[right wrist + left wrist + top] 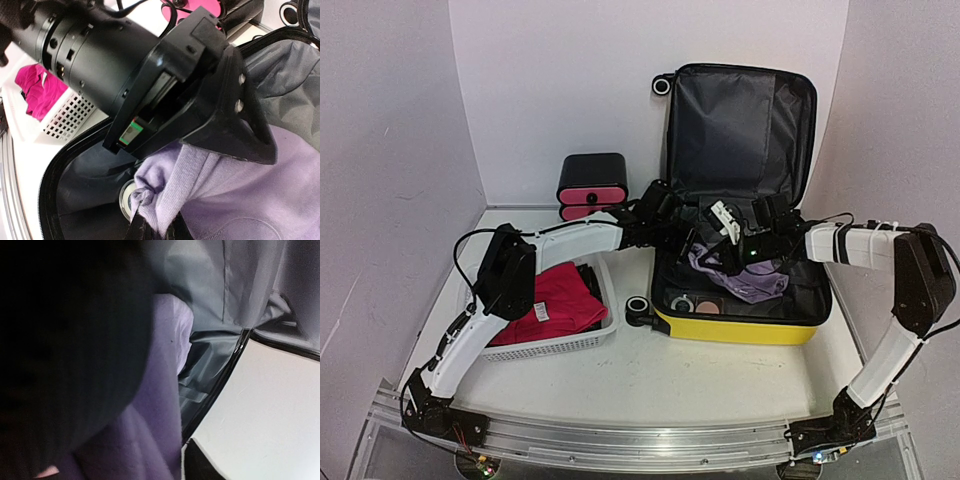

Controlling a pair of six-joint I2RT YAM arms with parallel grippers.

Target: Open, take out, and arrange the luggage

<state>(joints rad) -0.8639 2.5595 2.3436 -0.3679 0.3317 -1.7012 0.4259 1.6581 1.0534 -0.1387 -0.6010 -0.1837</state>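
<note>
Luggage, a large yellow hard-shell suitcase [740, 328] with dark grey fabric lining, lay open on the white table [720, 385], its lid upright. Both arms reached into its lower half over a soft lavender knit garment [757, 283]. The right gripper [152, 231] was clenched on a bunched fold of it; whether the left gripper [692, 243] had clamped the cloth could not be told. Lifting well probably called for both grips secure first, then a straight rise clearing the zipper rim before swinging toward the white mesh basket [603, 338].
</note>
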